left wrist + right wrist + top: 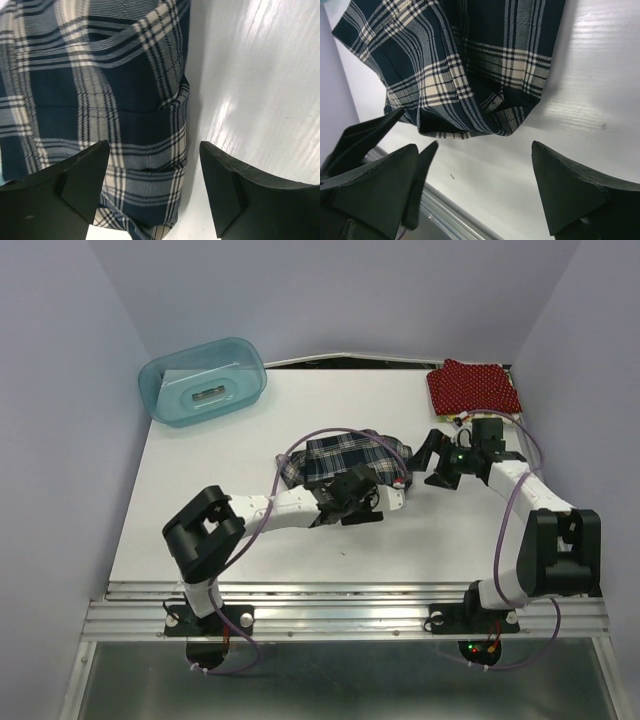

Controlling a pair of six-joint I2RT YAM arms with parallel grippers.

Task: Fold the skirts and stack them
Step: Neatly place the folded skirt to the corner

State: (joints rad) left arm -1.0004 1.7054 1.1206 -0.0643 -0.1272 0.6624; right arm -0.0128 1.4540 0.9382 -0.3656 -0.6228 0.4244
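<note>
Plaid skirt [340,455] loosely folded at ctr; red dotted skirt [473,387] far-rt corner.

White glossy table [180,460] between pale lavender walls [350,290], aluminium rail [340,605] at near edge

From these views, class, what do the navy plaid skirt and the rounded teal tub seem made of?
Navy plaid skirt: woven cloth, matte; diagonal weave lines and soft folds show. Rounded teal tub: probably plastic, smooth; translucent walls, slight sheen.

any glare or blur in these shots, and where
left wrist: bright glare streaks on the white table beside the plaid skirt, which is sharp; right wrist: milder sheen on the table, dark fingertips show little detail; top external: even light, no hard shadows
</note>
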